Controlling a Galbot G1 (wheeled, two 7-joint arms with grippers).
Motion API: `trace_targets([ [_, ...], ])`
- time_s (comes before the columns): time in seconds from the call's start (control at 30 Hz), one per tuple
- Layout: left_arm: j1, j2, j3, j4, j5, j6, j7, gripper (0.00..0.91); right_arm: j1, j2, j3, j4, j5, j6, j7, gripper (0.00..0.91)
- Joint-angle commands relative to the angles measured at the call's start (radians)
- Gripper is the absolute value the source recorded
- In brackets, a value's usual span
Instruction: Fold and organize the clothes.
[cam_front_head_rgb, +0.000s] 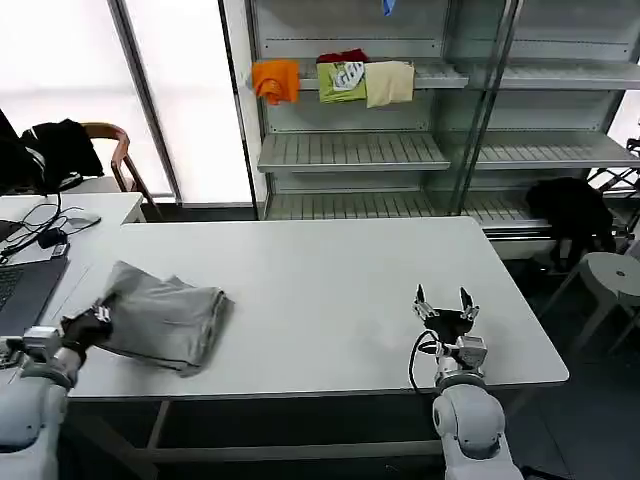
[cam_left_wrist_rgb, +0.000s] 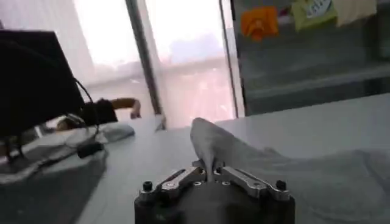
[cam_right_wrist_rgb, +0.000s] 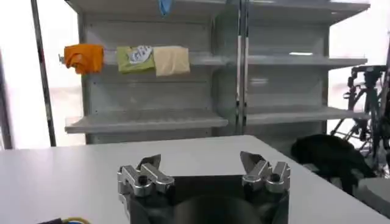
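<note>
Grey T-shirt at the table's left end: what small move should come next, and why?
Probably the left end effector should keep hold and go on lifting: it is shut on a pinch of the grey T-shirt, which is folded but being lifted off the table. The right end effector hovers open, apart from it.

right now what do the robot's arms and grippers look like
Both arms are rounded and light grey-white, ending in silver metal wrist blocks. The right gripper has a black body and two silver fingers with pointed tips and black bolt heads; a black cable loops beside its wrist. The left gripper is the same build: dark housing, silver bolted fingers.
</note>
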Motion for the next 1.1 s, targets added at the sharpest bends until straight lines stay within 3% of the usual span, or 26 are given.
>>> trace_targets([
  [0.03,-0.117,0.269,-0.105,0.017,0.269,-0.04,0.102,0.0,-0.003,0.003,0.005,-0.022,0.008,0.013,-0.005,0.907],
  [0.17,-0.15,0.315,-0.078,-0.012,0.293,-0.015,0.119,0.0,-0.012,-0.005,0.024,-0.029,0.033,0.016,-0.012,0.907],
  [0.33,-0.118,0.255,-0.043,-0.106,0.279,0.009,0.125,0.01,-0.022,-0.02,0.047,-0.037,0.08,0.017,-0.007,0.907],
  [0.47,-0.034,0.083,0.075,-0.159,0.38,-0.036,0.115,0.01,-0.041,-0.025,0.065,-0.034,0.098,0.019,-0.011,0.907],
  [0.6,0.007,-0.148,0.246,-0.099,0.537,-0.109,0.086,0.01,-0.069,-0.045,0.083,-0.033,0.104,0.032,-0.017,0.907],
  [0.73,0.007,-0.269,0.369,-0.066,0.577,-0.101,0.031,0.02,-0.09,-0.071,0.106,-0.035,0.116,0.045,-0.017,0.907],
  [0.93,-0.077,-0.272,0.484,-0.145,0.197,0.036,-0.059,0.02,-0.105,-0.087,0.122,-0.018,0.124,0.049,-0.017,0.907],
  [1.1,-0.136,-0.255,0.606,-0.138,0.076,0.055,-0.112,0.02,-0.107,-0.075,0.116,-0.001,0.119,0.044,-0.016,0.907],
])
